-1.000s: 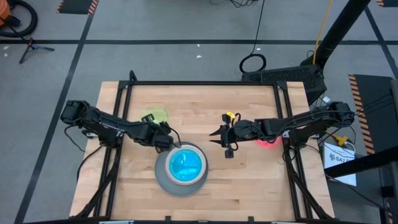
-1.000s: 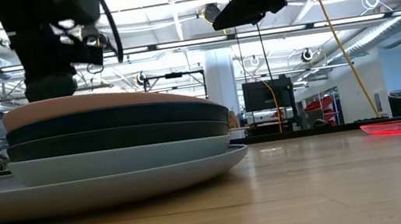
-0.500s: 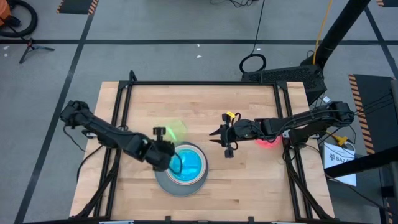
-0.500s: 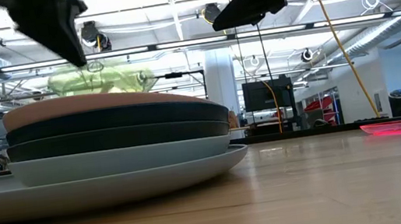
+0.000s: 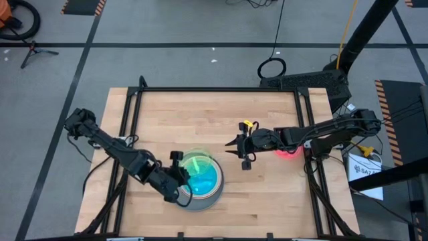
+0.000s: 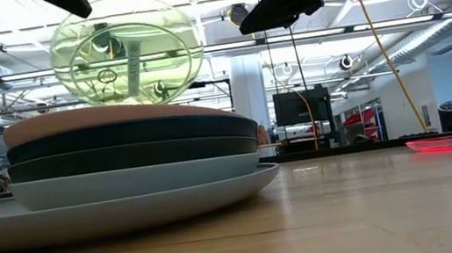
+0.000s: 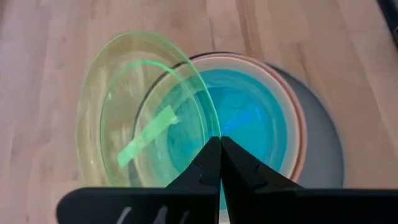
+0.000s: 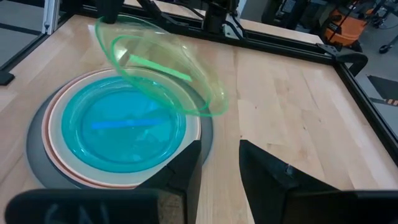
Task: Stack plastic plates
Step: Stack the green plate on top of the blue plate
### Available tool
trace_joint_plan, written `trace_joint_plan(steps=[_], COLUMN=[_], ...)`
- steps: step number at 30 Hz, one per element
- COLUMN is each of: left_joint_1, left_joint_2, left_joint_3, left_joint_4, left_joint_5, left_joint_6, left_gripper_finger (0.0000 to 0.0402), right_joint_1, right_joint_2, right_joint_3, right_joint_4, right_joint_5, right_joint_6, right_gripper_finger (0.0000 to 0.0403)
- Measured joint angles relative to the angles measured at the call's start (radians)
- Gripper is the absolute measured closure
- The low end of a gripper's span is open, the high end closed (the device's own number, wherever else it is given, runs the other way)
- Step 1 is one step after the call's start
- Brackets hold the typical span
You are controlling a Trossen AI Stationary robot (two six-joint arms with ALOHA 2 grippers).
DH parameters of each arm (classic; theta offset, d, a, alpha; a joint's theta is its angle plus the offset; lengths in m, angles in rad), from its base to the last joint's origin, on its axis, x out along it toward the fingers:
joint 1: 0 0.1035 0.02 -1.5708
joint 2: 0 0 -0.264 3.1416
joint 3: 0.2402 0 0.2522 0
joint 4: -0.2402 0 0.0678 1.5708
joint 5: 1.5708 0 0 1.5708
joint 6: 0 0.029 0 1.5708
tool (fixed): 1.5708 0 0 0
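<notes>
- Left gripper [image 5: 179,189]: I see its fingers pinched together on the rim of the lime green plate [image 5: 195,163], at about 7 o'clock of the table [image 5: 214,110].
- Lime green plate: tilted in the air above the stack [image 5: 195,181], not resting on it.
- Stack: cyan plate [image 5: 204,179] on top, large grey plate [image 5: 212,198] at the bottom.
- Right gripper [image 5: 234,146]: fingers apart, holding nothing, raised near the table's centre.
- Pink-red plate [image 5: 289,153]: I find it at 3 o'clock, by the table edge.
</notes>
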Motion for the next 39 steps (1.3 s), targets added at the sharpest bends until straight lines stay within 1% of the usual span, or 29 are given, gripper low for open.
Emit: trace_joint_plan(steps=[6,11,20,31,34,39], left_joint_1=[-0.022,-0.029,-0.041,-0.041,-0.042,-0.042], left_joint_2=[0.032,0.051,0.056,0.056,0.056,0.056], left_joint_3=[-0.002,-0.002,-0.002,-0.002,-0.002,-0.001], left_joint_4=[0.033,0.056,0.072,0.084,0.084,0.084], left_joint_5=[0.003,0.043,0.045,0.045,0.045,0.045], left_joint_6=[-0.021,-0.063,-0.118,-0.138,-0.145,-0.147], left_gripper_finger=[0.0396,0.0396,0.0396,0.0396,0.0385,0.0351], right_joint_1=[0.000,0.000,0.000,-0.001,-0.001,-0.001], right_joint_2=[0.000,0.002,0.035,0.039,0.039,0.039], right_joint_3=[0.000,0.000,0.000,0.000,0.000,0.000], right_joint_4=[0.000,0.003,0.016,0.010,0.010,0.010], right_joint_5=[0.000,0.000,-0.001,0.000,0.000,0.000], right_joint_6=[0.000,0.000,0.000,0.000,0.000,-0.001], right_gripper_finger=[0.0300,0.0300,0.0300,0.0300,0.0300,0.0300])
